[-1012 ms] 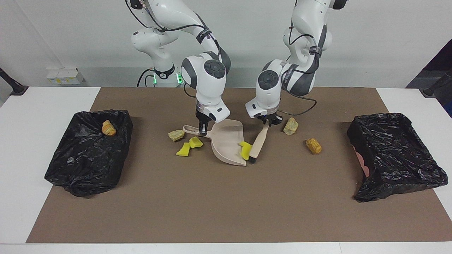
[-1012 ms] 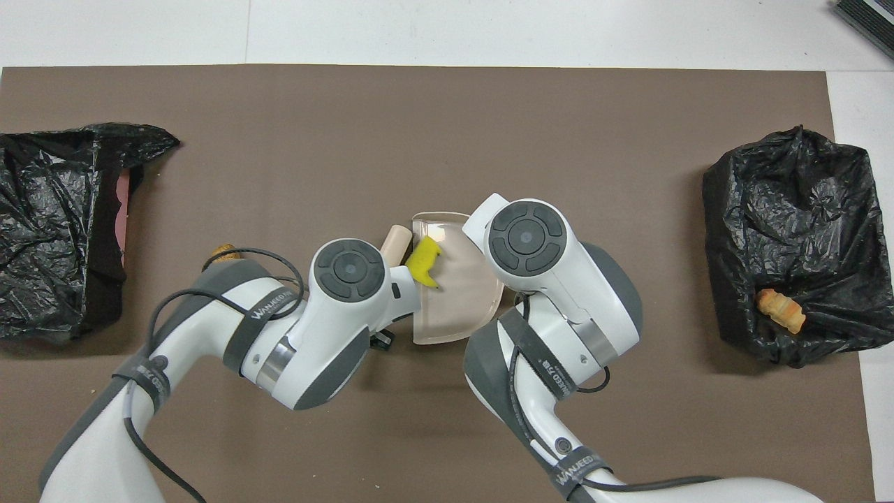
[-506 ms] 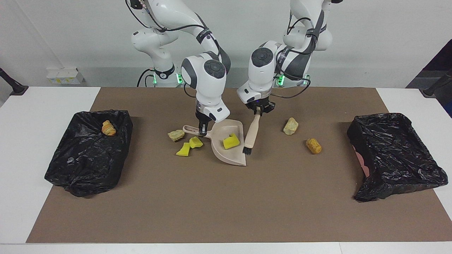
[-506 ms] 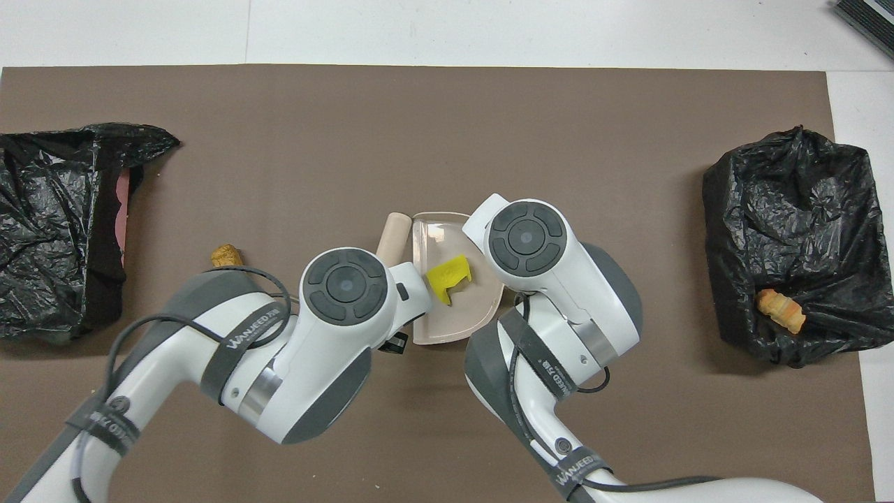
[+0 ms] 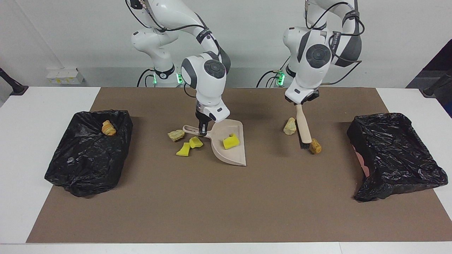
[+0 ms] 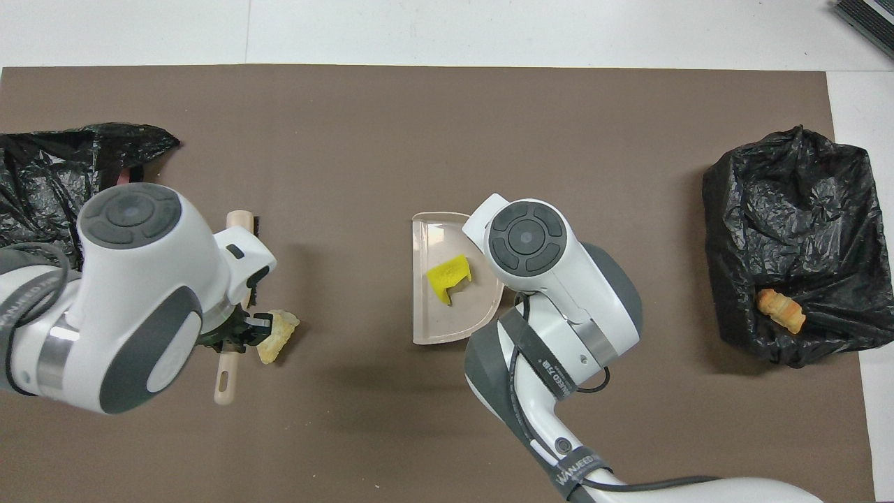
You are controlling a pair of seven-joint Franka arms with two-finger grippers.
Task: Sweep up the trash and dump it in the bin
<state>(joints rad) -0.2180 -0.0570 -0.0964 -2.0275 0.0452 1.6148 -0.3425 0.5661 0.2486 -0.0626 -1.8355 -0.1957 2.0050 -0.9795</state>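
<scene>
Trash in dustpan, right gripper on handle

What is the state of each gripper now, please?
Left gripper: shut on the brush handle.
Right gripper: shut on the dustpan handle.

A bright yellow sponge scrap lay in the plain beige plastic dustpan on the flat brown paper mat, flanked by crinkled glossy black bin bags.

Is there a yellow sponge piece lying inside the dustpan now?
Yes, one yellow sponge piece lies on the floor of the dustpan, while two others lie on the mat beside it.
</scene>
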